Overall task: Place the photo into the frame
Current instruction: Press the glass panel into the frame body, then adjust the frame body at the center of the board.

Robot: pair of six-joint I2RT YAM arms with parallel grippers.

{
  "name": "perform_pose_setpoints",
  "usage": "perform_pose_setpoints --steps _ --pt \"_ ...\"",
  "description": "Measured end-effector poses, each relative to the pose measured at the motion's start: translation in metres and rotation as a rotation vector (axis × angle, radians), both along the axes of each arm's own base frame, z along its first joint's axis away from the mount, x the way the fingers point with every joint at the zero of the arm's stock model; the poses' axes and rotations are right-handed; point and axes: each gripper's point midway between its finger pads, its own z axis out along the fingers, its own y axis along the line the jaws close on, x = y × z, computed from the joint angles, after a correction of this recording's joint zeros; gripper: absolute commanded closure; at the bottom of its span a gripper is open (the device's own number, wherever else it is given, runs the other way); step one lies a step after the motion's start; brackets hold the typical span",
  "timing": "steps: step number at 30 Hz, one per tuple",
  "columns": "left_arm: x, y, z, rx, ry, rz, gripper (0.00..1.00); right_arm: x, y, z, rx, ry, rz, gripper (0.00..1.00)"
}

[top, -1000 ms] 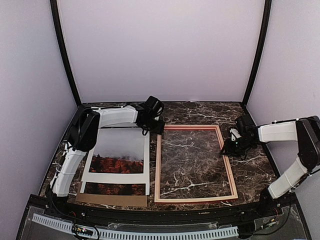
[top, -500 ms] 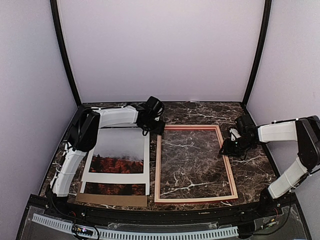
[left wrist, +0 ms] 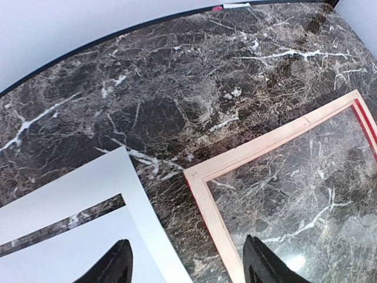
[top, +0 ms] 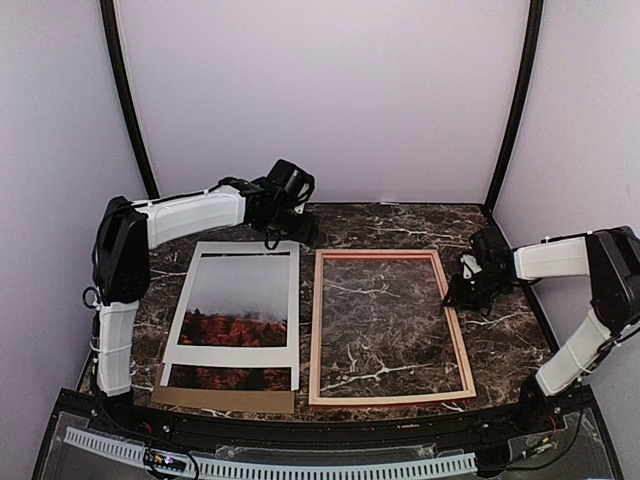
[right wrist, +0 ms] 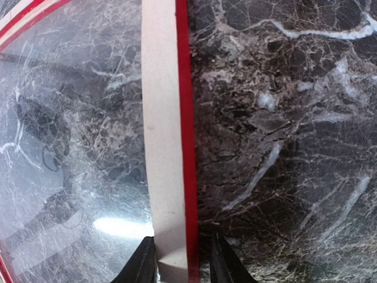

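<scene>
Marble table [top: 400, 225] fills the view: at lower left a brown board [top: 222, 400] peeks out beneath the photo [top: 238, 310], which lies face up under a white mat [top: 240, 355], just left of the frame [top: 385, 398], which lies flat in the middle with its pale wood side up. At mid-right the right gripper [right wrist: 179, 259] sits low on the frame's right rail, fingers narrow, straddling it but not yet closed on it. Farther up, left of centre, the left gripper [left wrist: 188, 268] hangs above the far corners of mat and frame, jaws wide and empty.
</scene>
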Motion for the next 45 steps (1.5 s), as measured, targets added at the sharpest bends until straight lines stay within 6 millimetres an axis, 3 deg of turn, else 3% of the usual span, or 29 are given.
perform_pose_setpoints --steps 3,6,14,16,21,25,27,31,34,40,45 --pt "-0.009 0.017 0.025 -0.006 -0.033 0.022 0.31 0.006 -0.002 -0.001 -0.015 -0.002 -0.004 0.71" --pt "-0.02 0.037 0.037 0.004 -0.047 0.046 0.3 0.015 -0.006 -0.001 -0.036 -0.008 -0.008 0.72" --pt "-0.047 0.104 0.018 0.074 0.008 0.142 0.26 0.042 -0.025 0.001 -0.103 -0.019 -0.026 0.69" --pt "-0.052 0.118 0.016 0.081 0.015 0.165 0.25 0.048 -0.028 0.002 -0.115 -0.023 -0.028 0.65" --pt "-0.065 0.147 0.017 0.062 0.03 0.217 0.24 0.061 -0.031 0.016 -0.133 -0.053 -0.033 0.4" --pt "-0.071 0.18 0.011 0.031 0.068 0.277 0.24 0.065 -0.028 0.039 -0.124 -0.107 -0.035 0.28" --pt "-0.074 0.199 0.001 0.016 0.106 0.31 0.24 0.065 -0.023 0.06 -0.104 -0.159 -0.034 0.25" --pt "-0.084 0.227 -0.024 -0.026 0.202 0.355 0.24 0.062 0.018 0.101 -0.006 -0.271 0.013 0.22" --pt "-0.095 0.246 -0.039 -0.069 0.269 0.386 0.24 0.05 0.075 0.116 0.086 -0.31 0.108 0.22" --pt "-0.106 0.284 -0.046 -0.175 0.32 0.465 0.25 0.016 0.196 0.109 0.231 -0.254 0.304 0.22" --pt "-0.108 0.315 -0.056 -0.269 0.365 0.542 0.26 0.006 0.288 0.1 0.297 -0.217 0.423 0.24"
